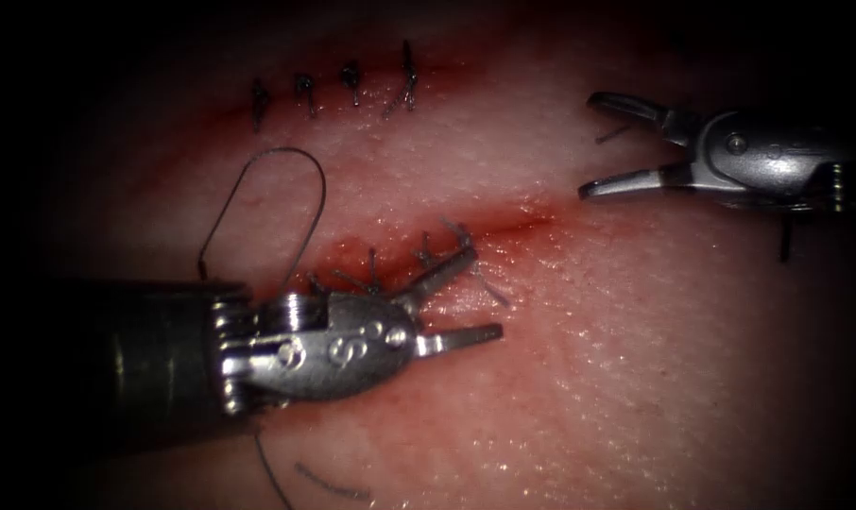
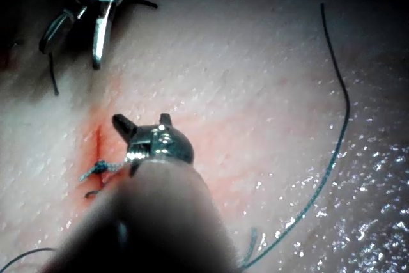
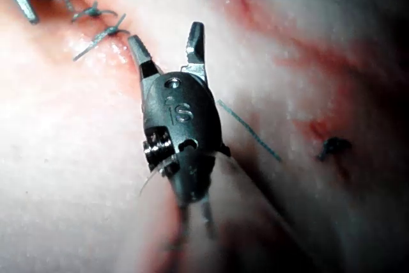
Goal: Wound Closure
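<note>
- Left arm's tool (image 1: 466, 297) sits low over the tissue (image 1: 636, 378), jaws spread wide and holding nothing — one jaw lies across the stitched part of the cut (image 1: 504, 225), the other points out over bare tissue just below it.
- In its own wrist view the left tool (image 2: 144, 123) shows the same gape, the two tips standing apart, with a knotted stitch (image 2: 96, 169) just beside its head.
- Right arm's tool (image 1: 603, 146) hangs well apart from the left one, up on the right side of the cut — jaws wide open, nothing between them.
- In the right wrist view that tool (image 3: 167, 41) is splayed too, and a row of knotted stitches (image 3: 96, 27) lies just off its tips.
- A loop of thread (image 1: 277, 189) arcs up from behind the left tool's wrist, to the left of the cut; neither tool grips it.
- In the left wrist view a long strand of the thread (image 2: 339, 119) trails over the tissue, well off to the side of the tool.
- Further from the left tool, a second row of dark stitches (image 1: 333, 93) closes another cut.
- The needle cannot be picked out with any certainty; a thin curved dark piece (image 1: 329, 484) lies on the tissue below the left tool's shaft, needle or thread — cannot tell.
- Red fluid (image 1: 532, 227) stains the tissue along the cut just ahead of the left tool's upper jaw.
</note>
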Robot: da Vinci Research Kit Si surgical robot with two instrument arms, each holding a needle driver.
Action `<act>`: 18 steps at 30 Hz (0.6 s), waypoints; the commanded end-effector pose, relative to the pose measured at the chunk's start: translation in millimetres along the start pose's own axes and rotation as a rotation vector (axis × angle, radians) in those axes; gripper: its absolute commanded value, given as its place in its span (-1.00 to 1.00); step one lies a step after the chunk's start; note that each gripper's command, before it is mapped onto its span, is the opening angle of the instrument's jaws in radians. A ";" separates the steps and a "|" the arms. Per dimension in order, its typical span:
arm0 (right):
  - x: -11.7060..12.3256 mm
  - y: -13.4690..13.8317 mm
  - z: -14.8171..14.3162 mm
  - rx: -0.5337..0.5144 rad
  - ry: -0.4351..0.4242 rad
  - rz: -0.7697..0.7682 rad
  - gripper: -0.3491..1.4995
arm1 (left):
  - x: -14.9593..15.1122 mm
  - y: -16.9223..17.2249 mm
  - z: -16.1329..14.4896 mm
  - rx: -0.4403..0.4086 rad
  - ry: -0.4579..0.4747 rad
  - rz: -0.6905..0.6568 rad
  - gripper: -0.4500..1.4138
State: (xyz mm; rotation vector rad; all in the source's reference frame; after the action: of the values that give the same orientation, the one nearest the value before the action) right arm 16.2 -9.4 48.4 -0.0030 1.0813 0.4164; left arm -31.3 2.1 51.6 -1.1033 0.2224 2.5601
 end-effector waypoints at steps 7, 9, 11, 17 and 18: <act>-0.6 -0.6 1.1 0.002 -0.001 -0.003 0.45 | -1.5 3.4 3.8 0.059 -0.033 0.018 0.13; -0.7 -0.7 1.1 0.002 -0.003 -0.004 0.45 | -1.7 3.6 4.4 0.078 -0.048 0.021 0.13; -0.7 -0.7 1.2 0.003 -0.005 -0.004 0.45 | -1.9 3.4 4.8 0.092 -0.061 0.033 0.15; -0.7 -0.9 1.4 0.001 -0.005 -0.005 0.44 | -2.3 3.0 5.7 0.118 -0.086 0.046 0.06; -0.8 -0.9 1.4 0.000 -0.005 -0.005 0.44 | -2.3 3.1 5.8 0.121 -0.087 0.052 0.03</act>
State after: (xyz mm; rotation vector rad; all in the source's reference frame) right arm 16.7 -9.8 49.0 -0.0064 1.0740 0.4116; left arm -34.4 0.7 57.0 -0.9469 0.3883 2.5947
